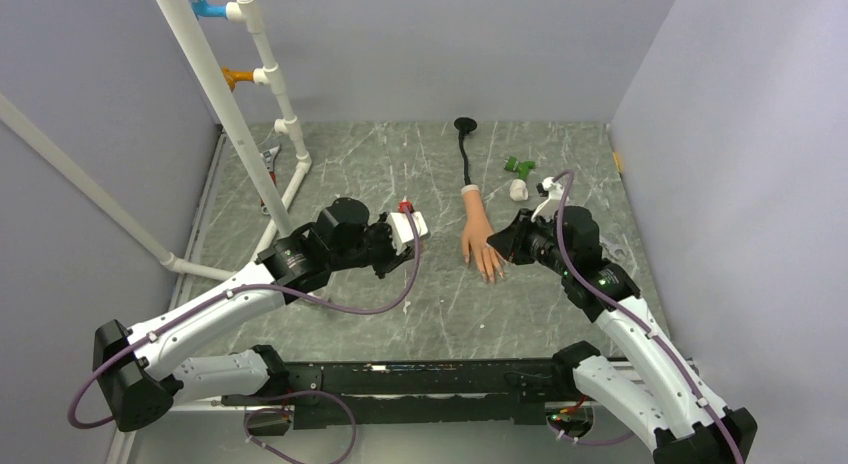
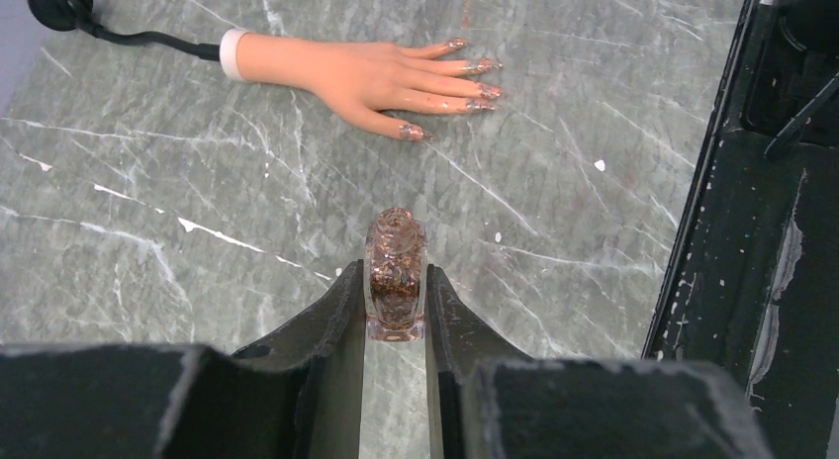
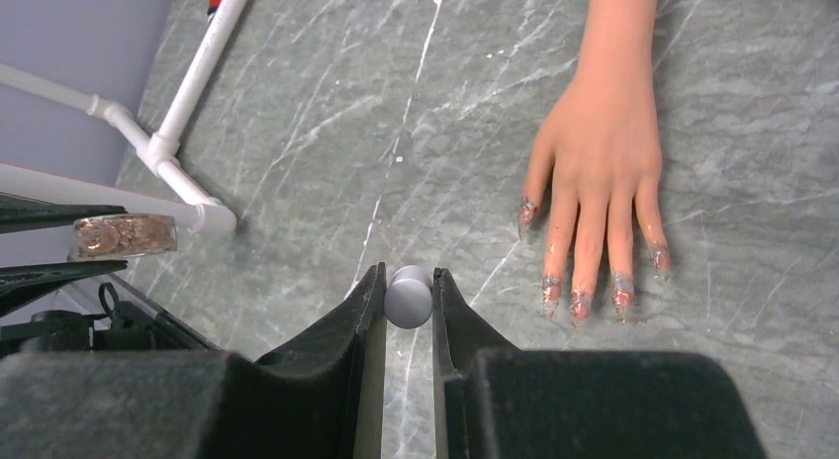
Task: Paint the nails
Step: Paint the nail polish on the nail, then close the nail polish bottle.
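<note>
The peach mannequin hand [image 1: 478,236] lies flat, palm down, in the middle of the table. Its nails [image 3: 579,303] carry glittery coppery polish and also show in the left wrist view [image 2: 482,90]. My left gripper [image 2: 395,281] is shut on a small bottle of copper glitter polish [image 2: 395,271], held above the table to the left of the hand [image 1: 412,232]. My right gripper [image 3: 408,281] is shut on a round grey cap [image 3: 408,297], held well above the table. Any brush under the cap is hidden.
A white pipe frame [image 1: 255,114] stands at the back left. A black stalk with a suction foot [image 1: 465,126] runs back from the hand's wrist. A green piece [image 1: 518,167] and a white piece [image 1: 518,190] lie at the back right. A black rail [image 1: 430,374] spans the near edge.
</note>
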Tool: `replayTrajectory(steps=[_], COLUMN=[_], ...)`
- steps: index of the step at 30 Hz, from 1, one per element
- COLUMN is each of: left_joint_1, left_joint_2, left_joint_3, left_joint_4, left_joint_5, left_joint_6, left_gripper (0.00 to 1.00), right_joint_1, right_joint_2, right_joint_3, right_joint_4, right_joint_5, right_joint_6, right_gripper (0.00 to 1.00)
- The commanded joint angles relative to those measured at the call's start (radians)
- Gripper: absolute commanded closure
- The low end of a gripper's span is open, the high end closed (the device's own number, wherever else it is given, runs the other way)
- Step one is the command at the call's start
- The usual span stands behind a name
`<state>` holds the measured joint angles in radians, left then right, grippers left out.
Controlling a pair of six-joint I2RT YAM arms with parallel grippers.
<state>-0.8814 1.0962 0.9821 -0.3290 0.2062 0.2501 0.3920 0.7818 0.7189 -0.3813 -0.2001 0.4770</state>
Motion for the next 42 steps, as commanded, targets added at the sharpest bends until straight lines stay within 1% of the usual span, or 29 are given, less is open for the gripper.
replayTrajectory(steps=[1,9,12,17,27,35,42], left_joint_1=[-0.005,-0.005,-0.004,-0.005,-0.002,0.005,0.005], left_joint_2=[-0.032,-0.061,-0.079,-0.108,-0.099,-0.072,-0.044], left_joint_3=[0.048,0.036,0.018,-0.029,-0.001,0.015,0.024], left_joint_4=[0.004,0.028,0.054,0.111,0.057,0.040,0.028], left_joint_5=[0.047,0.029,0.057,0.128,0.163,0.165,0.162], left_joint_6=[0.011,0.007,0.027,0.059,0.054,0.044,0.044], left_gripper=[1.00,1.00,1.00,1.00,1.00,1.00,1.00], right_joint_1=[-0.003,-0.003,-0.002,-0.003,-0.003,-0.003,-0.002], right_joint_2=[-0.024,-0.034,-0.038,-0.042,-0.113,-0.123,-0.091], right_joint_3=[0.048,0.082,0.092,0.106,0.053,0.039,0.036], right_joint_4=[0.045,0.030,0.043,0.082,0.185,0.200,0.238], right_joint_5=[-0.015,-0.002,-0.001,-0.051,-0.138,-0.165,-0.202], right_joint_6=[-0.014,-0.028,-0.020,-0.009,-0.010,-0.012,0.012], right_gripper=[1.00,1.00,1.00,1.00,1.00,1.00,1.00])
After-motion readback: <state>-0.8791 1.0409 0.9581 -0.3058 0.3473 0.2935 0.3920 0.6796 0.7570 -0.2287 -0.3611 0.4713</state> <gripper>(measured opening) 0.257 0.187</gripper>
